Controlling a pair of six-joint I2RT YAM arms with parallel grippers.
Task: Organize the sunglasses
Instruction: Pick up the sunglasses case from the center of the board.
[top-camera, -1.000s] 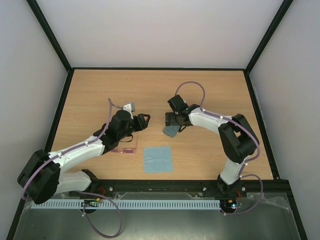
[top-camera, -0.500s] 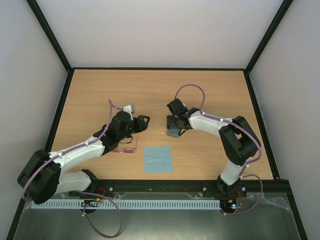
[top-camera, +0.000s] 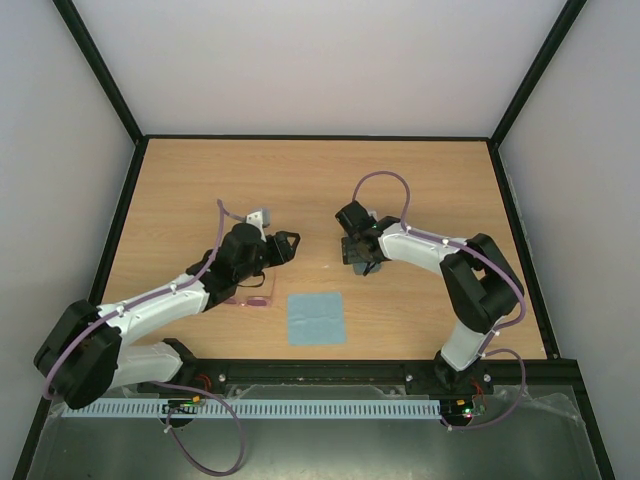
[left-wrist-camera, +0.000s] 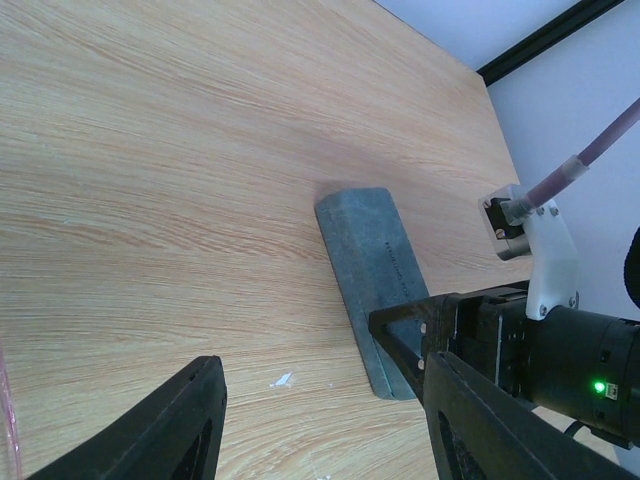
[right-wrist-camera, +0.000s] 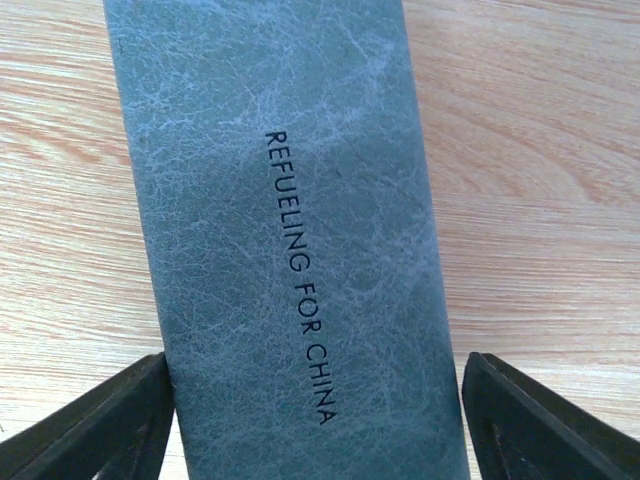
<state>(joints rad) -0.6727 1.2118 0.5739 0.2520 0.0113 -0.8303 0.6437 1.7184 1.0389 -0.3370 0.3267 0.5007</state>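
The sunglasses lie on the wooden surface at lower left of centre in the top view, partly under the left arm and just left of the light blue cloth. The left fingers are spread wide and hold nothing. Right of centre, the right fingers press on both long sides of the blue-grey case, which lies closed and flat; they seem to be gripping it.
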